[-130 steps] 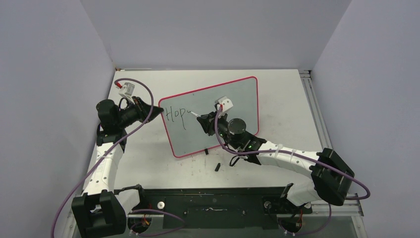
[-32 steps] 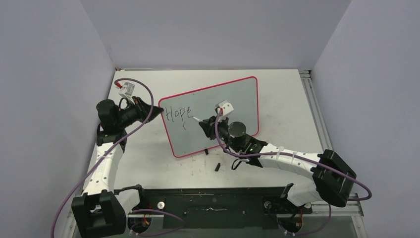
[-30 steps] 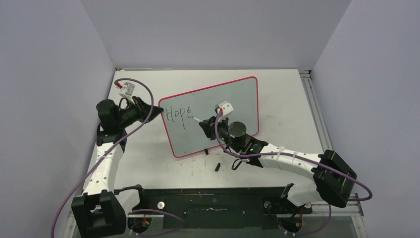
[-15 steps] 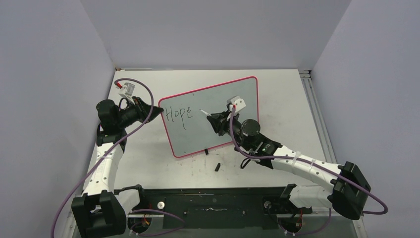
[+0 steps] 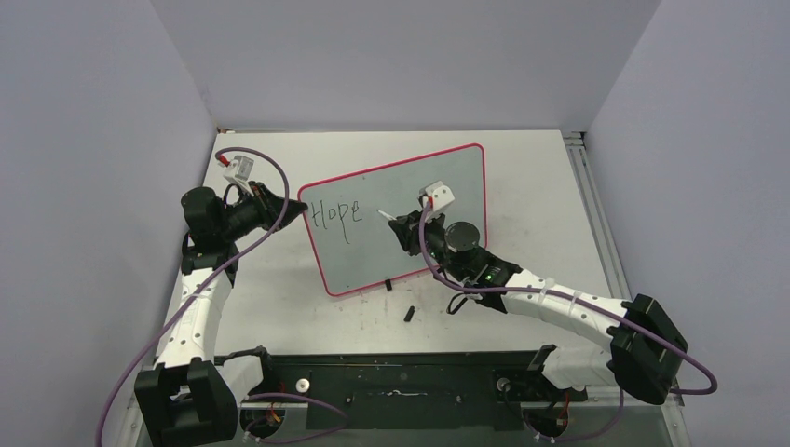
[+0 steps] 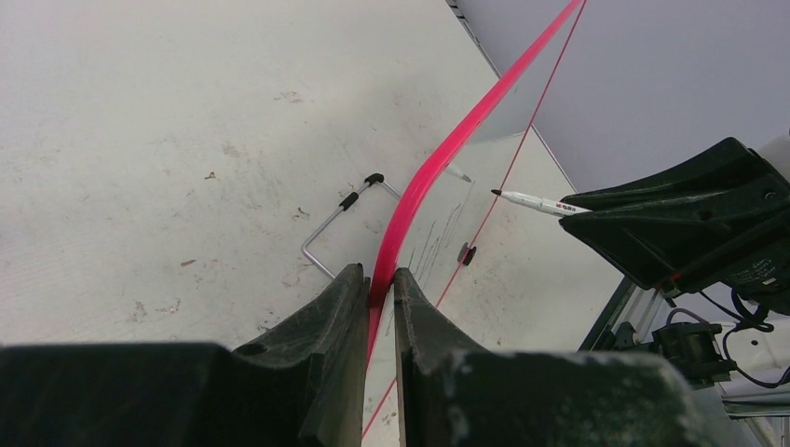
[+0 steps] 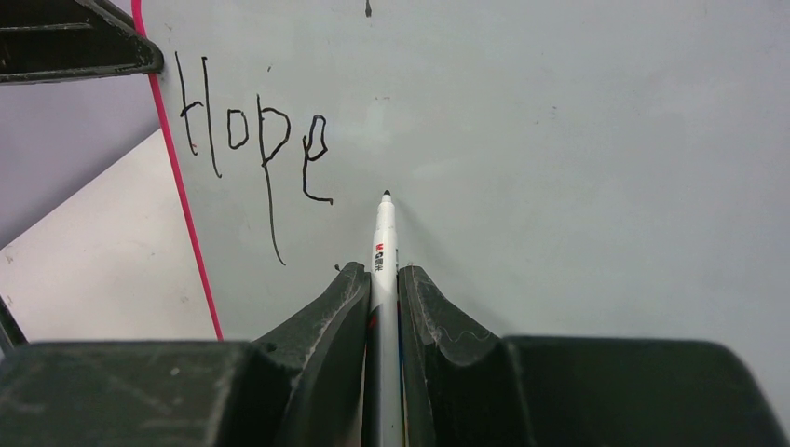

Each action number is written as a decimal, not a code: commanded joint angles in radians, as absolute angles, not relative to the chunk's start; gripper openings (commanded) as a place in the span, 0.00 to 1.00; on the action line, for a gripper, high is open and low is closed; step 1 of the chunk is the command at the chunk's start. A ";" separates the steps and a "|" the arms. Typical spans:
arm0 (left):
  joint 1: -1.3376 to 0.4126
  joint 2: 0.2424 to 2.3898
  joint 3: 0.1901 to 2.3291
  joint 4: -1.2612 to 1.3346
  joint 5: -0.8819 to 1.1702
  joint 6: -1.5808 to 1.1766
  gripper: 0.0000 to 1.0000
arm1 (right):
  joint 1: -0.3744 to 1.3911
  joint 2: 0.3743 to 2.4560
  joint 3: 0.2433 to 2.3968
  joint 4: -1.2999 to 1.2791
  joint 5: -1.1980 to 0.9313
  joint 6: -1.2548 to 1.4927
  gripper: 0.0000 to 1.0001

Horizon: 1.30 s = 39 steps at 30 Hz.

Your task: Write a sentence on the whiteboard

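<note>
The whiteboard [image 5: 363,256] stands tilted on the table, pale grey with a red rim [image 6: 438,158]. Black lettering "Hope" [image 5: 335,213] sits at its upper left, the only part of the sentence that shows [image 7: 251,140]. My left gripper [image 5: 300,207] is shut on the board's left rim, which runs between the fingers [image 6: 379,279]. My right gripper [image 5: 396,225] is shut on a white marker pen [image 7: 383,233]. The pen's black tip points at bare board [image 7: 578,140] just right of the "e". I cannot tell whether the tip touches.
A small black pen cap [image 5: 409,313] lies on the table in front of the board, near one black foot [image 5: 387,284]. A wire stand [image 6: 340,219] props the board from behind. Grey walls close in on three sides; a metal rail [image 5: 592,196] runs along the right.
The "e" of "Hope" has been finished since the earliest frame. The right arm then carried the pen rightward off the word, leaving a gap. The left gripper has not moved.
</note>
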<state>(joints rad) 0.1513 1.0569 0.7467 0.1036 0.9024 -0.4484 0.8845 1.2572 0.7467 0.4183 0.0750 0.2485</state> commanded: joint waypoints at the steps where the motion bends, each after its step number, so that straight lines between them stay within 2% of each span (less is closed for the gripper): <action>1: 0.146 1.039 0.772 0.100 0.902 -0.436 0.12 | 0.878 1.260 0.787 0.495 0.078 0.242 0.05; 21: 0.146 1.045 0.772 0.100 0.903 -0.436 0.12 | 0.861 1.316 0.807 0.554 0.084 0.248 0.05; 39: 0.146 1.040 0.775 0.104 0.905 -0.437 0.12 | 0.865 1.272 0.705 0.506 0.094 0.303 0.05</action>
<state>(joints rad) 0.1509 1.0569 0.7467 0.1009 0.8940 -0.4416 0.8658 1.2995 0.7231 0.4931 0.0715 0.2882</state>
